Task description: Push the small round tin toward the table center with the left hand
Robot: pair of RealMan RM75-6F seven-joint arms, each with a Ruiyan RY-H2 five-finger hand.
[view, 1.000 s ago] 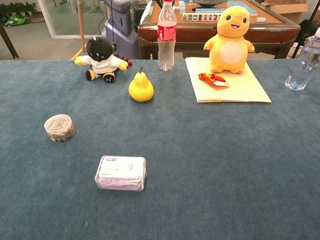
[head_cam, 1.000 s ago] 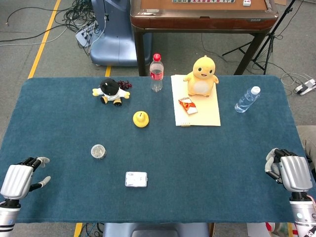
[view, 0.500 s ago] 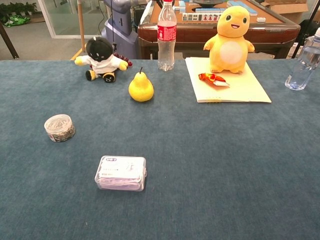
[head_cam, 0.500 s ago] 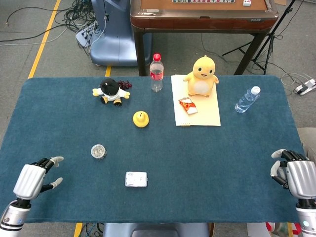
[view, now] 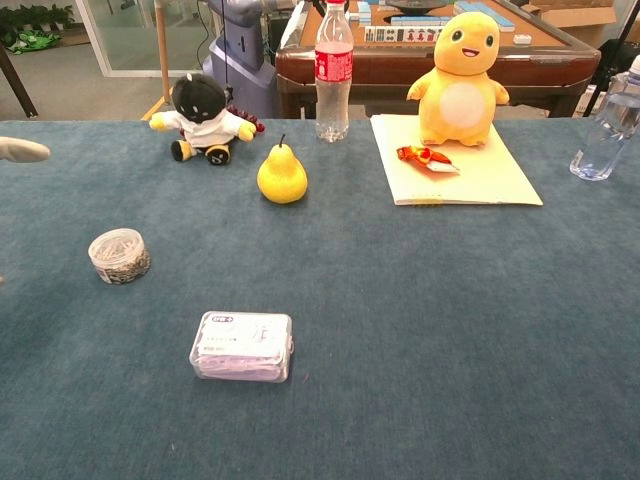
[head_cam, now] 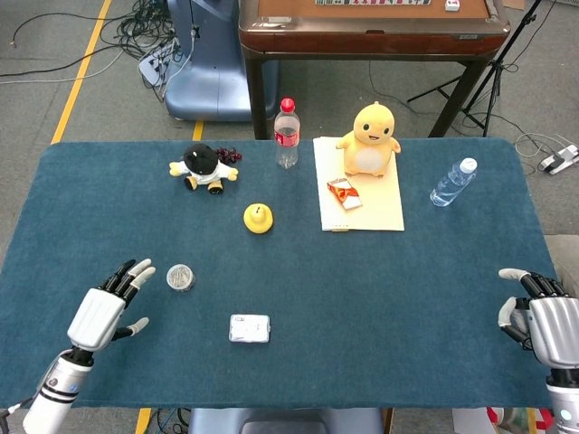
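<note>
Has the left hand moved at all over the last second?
Yes. In the head view the left hand has moved in from the table's left edge toward the small round tin, fingers now spread just short of it; the tin sits unmoved.

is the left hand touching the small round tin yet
No, the left hand has its fingers spread just left of the small round tin, with bare cloth between them.

Head view looks down; chest view low, nearer.
</note>
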